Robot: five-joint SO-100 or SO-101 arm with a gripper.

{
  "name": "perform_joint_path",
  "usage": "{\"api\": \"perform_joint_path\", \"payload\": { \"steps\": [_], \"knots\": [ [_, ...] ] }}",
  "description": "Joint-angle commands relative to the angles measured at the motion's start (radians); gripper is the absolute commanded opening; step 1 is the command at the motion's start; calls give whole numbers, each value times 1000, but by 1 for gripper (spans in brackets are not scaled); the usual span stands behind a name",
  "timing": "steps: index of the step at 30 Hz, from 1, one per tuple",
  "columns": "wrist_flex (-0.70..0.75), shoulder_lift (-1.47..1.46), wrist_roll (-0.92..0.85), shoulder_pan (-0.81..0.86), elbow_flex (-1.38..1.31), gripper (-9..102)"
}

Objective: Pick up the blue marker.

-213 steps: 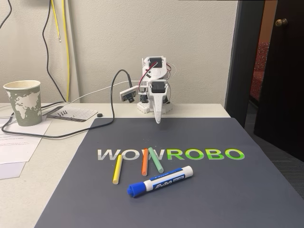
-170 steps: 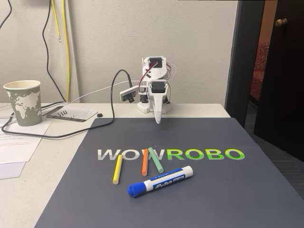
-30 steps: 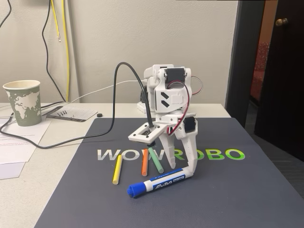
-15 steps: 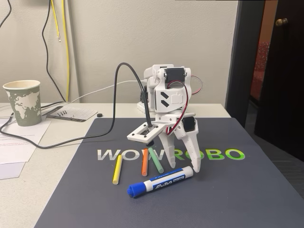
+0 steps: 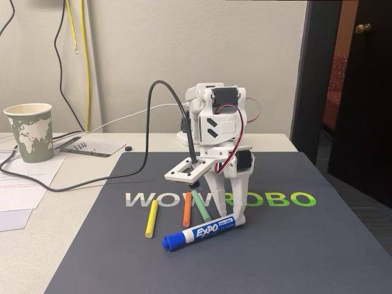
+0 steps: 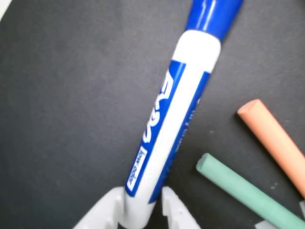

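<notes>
The jaws (image 6: 140, 210) are closed narrow on the white end of the blue marker (image 5: 199, 232), beside the green stick (image 6: 243, 193).

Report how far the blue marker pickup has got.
Done: the gripper has reached the blue marker, straddling its white tail end. In hand: the wrist view shows the fingertips pressed against the barrel. Left: the lift; the marker lies on the dark mat beside the green stick.

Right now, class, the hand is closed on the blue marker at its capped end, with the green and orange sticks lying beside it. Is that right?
Not quite. The wrist view shows the hand gripping the blue marker at its white tail end, opposite the cap. The green stick and orange stick do lie beside it.
</notes>
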Motion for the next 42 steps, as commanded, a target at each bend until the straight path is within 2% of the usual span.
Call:
{"api": "perform_joint_path", "payload": {
  "steps": [1, 17, 24, 33, 37, 42],
  "knots": [
    [-2, 15, -15, 2, -6, 9],
    [41, 20, -41, 38, -12, 9],
    [46, 18, -89, 84, -14, 18],
    [121, 9, -147, 138, -95, 17],
    [129, -63, -156, 147, -201, 15],
    [121, -77, -164, 155, -206, 15]
  ]
}}
